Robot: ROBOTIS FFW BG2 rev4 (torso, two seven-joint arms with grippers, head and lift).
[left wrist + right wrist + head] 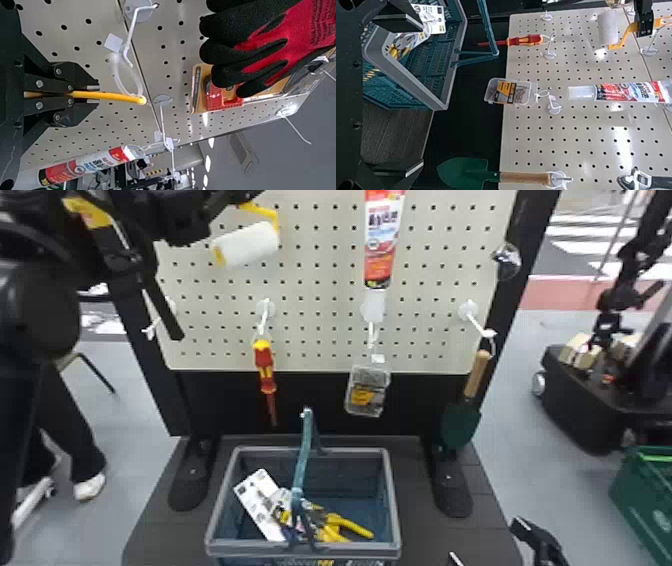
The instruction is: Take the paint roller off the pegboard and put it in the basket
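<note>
white and yellow paint roller (246, 245) pinched in the black left gripper (93, 94), with its loop on the hook

the 2 flat fingers of the left gripper are pressed together on the slim, smooth yellow handle (115, 96), at the upper left of the pegboard. just beyond the fingertips, the end of the handle meets a clear, bendable plastic loop (136, 85), and this loop hangs on a bent white hook (131, 37).

the handle points up toward the hook, and its long axis is near to upright. below the grip, the yellow frame bends to the robot's right and enters 1 end of the white, fluffy cylinder (608, 27). the cylinder has its own long axis lying almost level, across the face of the cream pegboard (325, 270).

i judge that the thing is light and not fragile: the handle and frame are stiff, only the cover is soft. the handle seems the right place to hold, but it is narrow and maybe slippery, so the cylinder could swing around it.

farther down stands the grey and blue plastic basket (240, 546), well apart from the roller. near it, the black right gripper (421, 97) has its fingers spread, with nothing between them.
</note>
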